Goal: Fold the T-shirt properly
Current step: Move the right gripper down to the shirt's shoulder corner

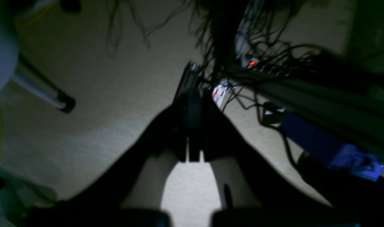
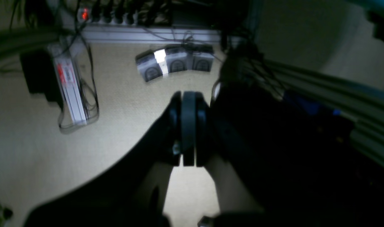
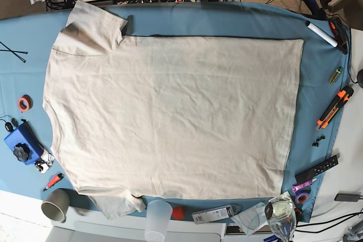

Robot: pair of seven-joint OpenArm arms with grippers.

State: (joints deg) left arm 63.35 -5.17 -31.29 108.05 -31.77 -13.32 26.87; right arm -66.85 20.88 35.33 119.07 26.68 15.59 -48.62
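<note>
The T-shirt [image 3: 170, 111] is plain beige and lies spread flat over most of the blue tablecloth [image 3: 227, 24] in the base view. Its sleeves point to the upper left and lower left, and its hem runs along the right. Both arms show slightly at the top edge of the base view. The left wrist view has my left gripper [image 1: 193, 97] shut, with nothing between its dark fingers, hanging over pale floor. My right gripper [image 2: 188, 97] is likewise shut and empty above the floor in the right wrist view. Both are away from the shirt.
Around the shirt lie a red tape roll [image 3: 24, 103], a blue box [image 3: 21, 143], a paper cup [image 3: 55, 205], a plastic cup [image 3: 159, 216], an orange knife [image 3: 334, 107] and a remote [image 3: 323, 168]. Cables [image 1: 267, 60], a power strip [image 2: 70, 91] and foot pedals [image 2: 176, 64] are on the floor.
</note>
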